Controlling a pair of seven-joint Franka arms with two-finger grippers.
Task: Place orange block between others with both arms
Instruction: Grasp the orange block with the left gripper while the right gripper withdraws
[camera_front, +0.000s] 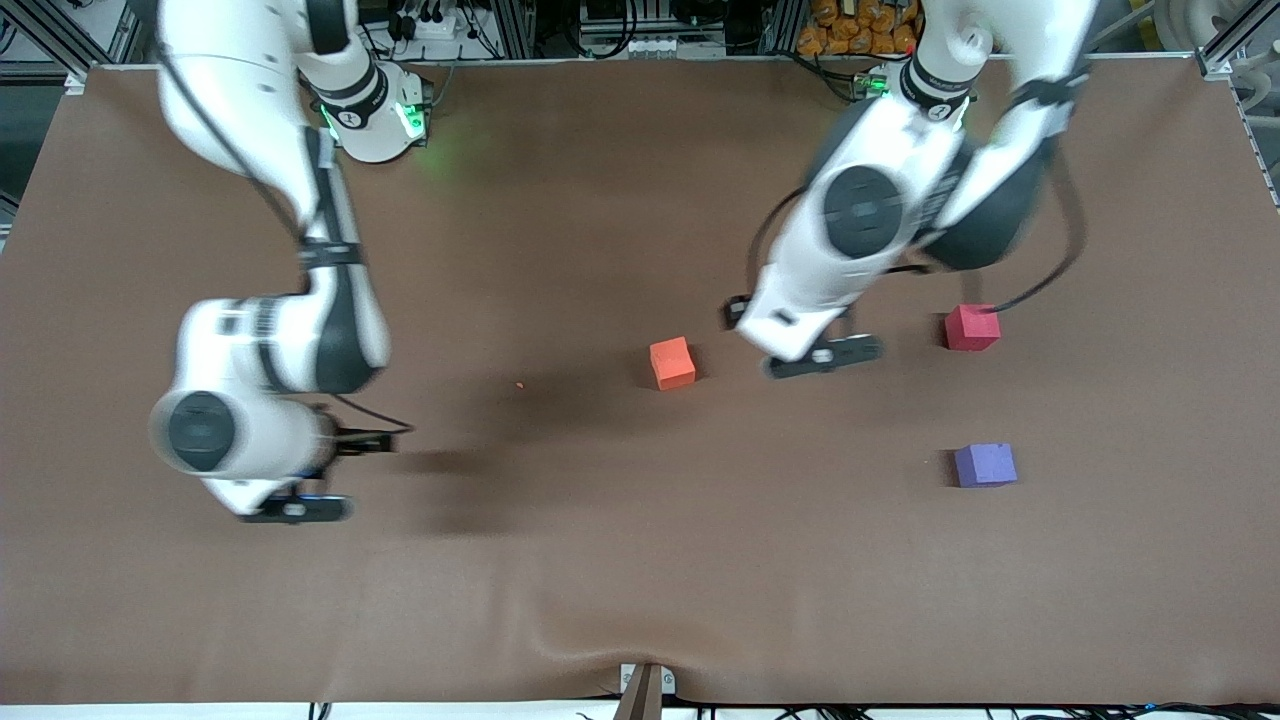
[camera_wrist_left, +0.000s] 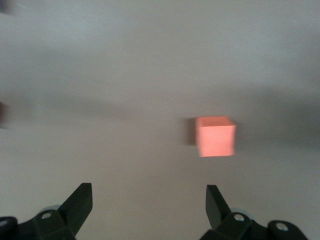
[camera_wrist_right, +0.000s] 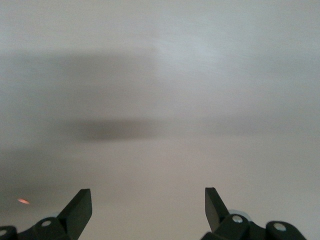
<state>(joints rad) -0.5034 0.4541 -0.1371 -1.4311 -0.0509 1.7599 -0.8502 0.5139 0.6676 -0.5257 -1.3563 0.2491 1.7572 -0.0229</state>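
The left gripper (camera_wrist_left: 149, 200) has its fingers (camera_wrist_left: 80, 202) spread wide with nothing between them; in the left wrist view the orange block (camera_wrist_left: 215, 136) sits on bare tabletop ahead of the tips, untouched. The front view adds what that view lacks: the left gripper (camera_front: 805, 335) hangs over the table between the orange block (camera_front: 672, 362) and the pinkish-red block (camera_front: 971, 327), the orange one at about nine o'clock from it, the pinkish-red at about three o'clock.

The right gripper (camera_wrist_right: 148, 202) is likewise fully open and empty, with only bare surface and a tiny orange speck (camera_wrist_right: 23, 201) ahead of it. The front view places the right gripper (camera_front: 325, 475) over the right arm's end of the table, well apart from every block; the speck (camera_front: 520, 384) lies between it and the orange block.

The purple block (camera_front: 985, 465) sits at six o'clock from the pinkish-red one, nearer the front camera, with a bare gap between them. The brown table (camera_front: 640, 600) lies open around all three blocks, and none is near an edge.
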